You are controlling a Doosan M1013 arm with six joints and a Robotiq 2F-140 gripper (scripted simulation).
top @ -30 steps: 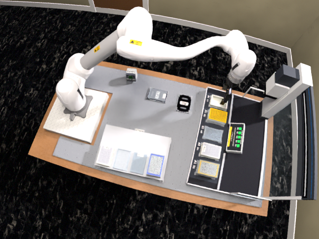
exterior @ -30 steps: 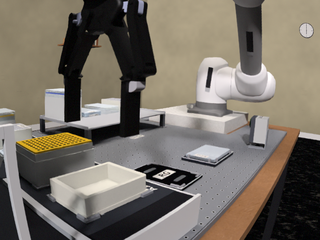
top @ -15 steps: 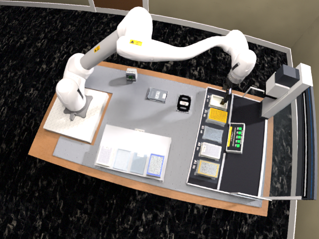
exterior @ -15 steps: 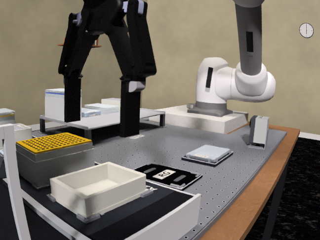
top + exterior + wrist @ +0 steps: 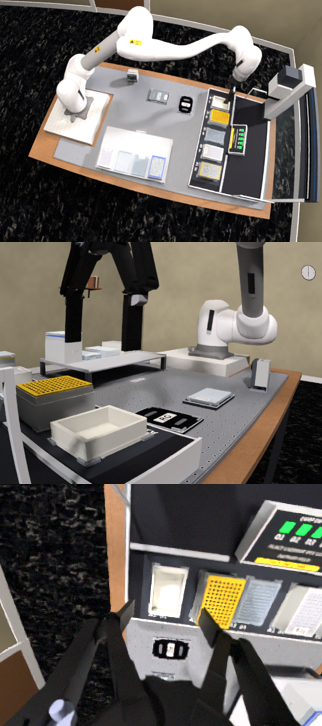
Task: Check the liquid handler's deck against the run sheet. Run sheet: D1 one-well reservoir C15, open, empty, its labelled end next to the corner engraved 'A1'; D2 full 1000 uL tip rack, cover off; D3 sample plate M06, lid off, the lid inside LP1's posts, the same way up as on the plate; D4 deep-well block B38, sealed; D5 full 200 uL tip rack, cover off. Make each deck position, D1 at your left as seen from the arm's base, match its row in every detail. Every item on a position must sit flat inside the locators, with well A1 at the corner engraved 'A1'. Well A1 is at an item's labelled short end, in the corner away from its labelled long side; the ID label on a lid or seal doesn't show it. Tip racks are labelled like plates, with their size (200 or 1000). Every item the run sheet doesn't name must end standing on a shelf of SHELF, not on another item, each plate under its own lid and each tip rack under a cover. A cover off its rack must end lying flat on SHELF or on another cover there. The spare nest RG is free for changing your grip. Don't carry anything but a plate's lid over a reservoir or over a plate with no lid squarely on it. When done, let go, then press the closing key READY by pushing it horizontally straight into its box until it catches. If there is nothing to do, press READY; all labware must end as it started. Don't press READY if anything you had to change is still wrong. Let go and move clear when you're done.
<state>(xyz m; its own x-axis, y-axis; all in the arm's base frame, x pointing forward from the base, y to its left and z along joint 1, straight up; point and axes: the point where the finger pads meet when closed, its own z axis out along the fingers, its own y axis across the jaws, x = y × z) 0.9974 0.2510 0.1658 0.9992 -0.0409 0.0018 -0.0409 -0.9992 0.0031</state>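
Observation:
My gripper (image 5: pixel 228 98) is open and empty. It hangs above the deck's D1 end, fingers pointing down, well clear of the labware; it also shows in the exterior view (image 5: pixel 102 345) and the wrist view (image 5: pixel 166 615). Under it the white one-well reservoir (image 5: pixel 220 102) (image 5: pixel 98 428) (image 5: pixel 169 590) sits open and empty in D1's locators. Beside it stands a yellow-topped tip rack (image 5: pixel 220 117) with no cover. Then come a clear plate (image 5: pixel 215 136), a white block (image 5: pixel 212 152) and a yellow-rimmed tip rack (image 5: pixel 209 170). A lid (image 5: pixel 158 95) (image 5: pixel 209 397) lies in the LP1 nest.
The black RG nest (image 5: pixel 186 102) lies empty between LP1 and the deck. The READY key box (image 5: pixel 131 77) stands near the far table edge. The shelf (image 5: pixel 135 153) holds several items. A status panel (image 5: pixel 237 139) and the handler's gantry (image 5: pixel 285 91) stand behind the deck.

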